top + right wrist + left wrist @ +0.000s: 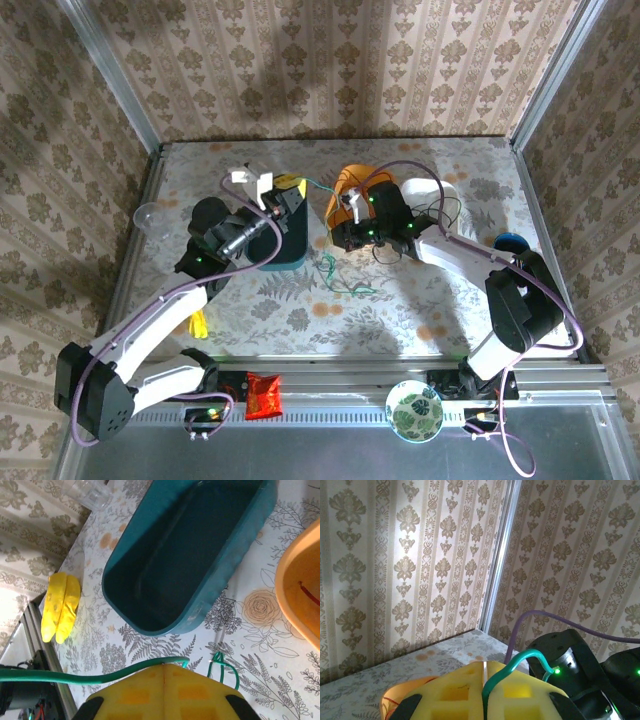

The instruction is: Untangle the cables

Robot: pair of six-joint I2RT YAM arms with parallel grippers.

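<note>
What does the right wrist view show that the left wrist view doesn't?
Right wrist: a teal tub, a yellow banana and a clear cup on the table. Left wrist: wallpapered walls, the corner post, a purple arm cable and the other arm's black body. Both: an orange bowl's edge and the green cable, pinched only in the left arm's shut yellow jaws.

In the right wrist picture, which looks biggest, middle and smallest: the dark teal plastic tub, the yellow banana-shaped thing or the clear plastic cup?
Biggest: dark teal plastic tub.
Next: yellow banana-shaped thing.
Smallest-looking: clear plastic cup, though the picture's edge cuts it off, so that spot is unsure.
</note>
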